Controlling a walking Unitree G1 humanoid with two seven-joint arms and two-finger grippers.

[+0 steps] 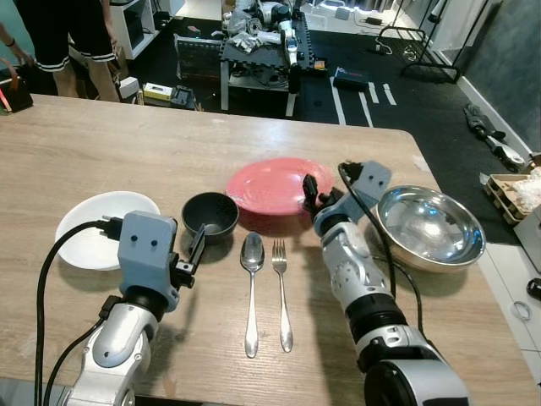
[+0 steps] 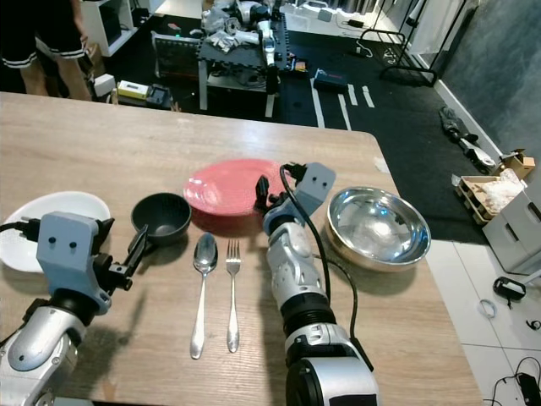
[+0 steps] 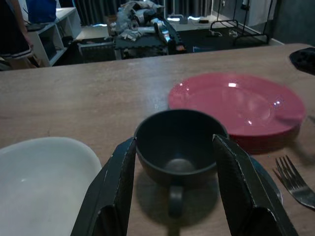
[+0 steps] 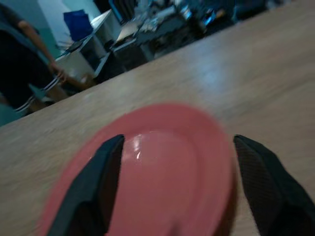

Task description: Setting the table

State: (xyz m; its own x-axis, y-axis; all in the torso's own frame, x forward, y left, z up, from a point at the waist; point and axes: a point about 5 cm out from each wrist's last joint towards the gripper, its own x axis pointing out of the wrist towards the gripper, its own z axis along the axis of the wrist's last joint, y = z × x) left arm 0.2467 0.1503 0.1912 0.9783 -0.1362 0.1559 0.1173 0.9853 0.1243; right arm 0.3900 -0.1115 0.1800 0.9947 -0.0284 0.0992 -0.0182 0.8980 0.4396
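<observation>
I see my left arm bent up from 7 o'clock, its left gripper point(image 1: 199, 245) spread wide just short of the black cup point(image 1: 210, 215). A spoon point(image 1: 251, 279) and fork point(image 1: 281, 292) lie side by side at centre. My right arm reaches forward at 5 o'clock, right gripper point(image 1: 311, 193) released, fingers splayed over the red plate point(image 1: 266, 184). White plate point(image 1: 95, 227) sits at 9 o'clock, steel bowl point(image 1: 429, 225) at 3. A person point(image 1: 68, 34) stands far at 11.

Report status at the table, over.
Left gripper open, lined up on dark cup. Right gripper open at red plate rim. Spoon and fork laid between arms. Nothing blocking either approach.
</observation>
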